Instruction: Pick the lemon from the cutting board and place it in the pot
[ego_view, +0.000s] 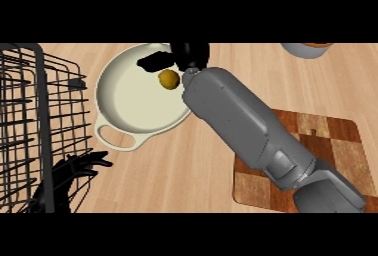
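Observation:
The yellow-green lemon shows inside the cream pot, near its far right wall. My right hand hovers over the pot's far rim, just beyond the lemon. Its thumb sticks out to the left and nothing sits between thumb and fingers. The grey right forearm runs from the lower right across the wooden cutting board, hiding part of it. No lemon shows on the board. My left hand rests open at the lower left, fingers spread, beside the wire rack.
A black wire dish rack fills the left edge, close to the pot's left handle. A grey container stands at the top right. Bare wooden counter lies between the pot and the cutting board.

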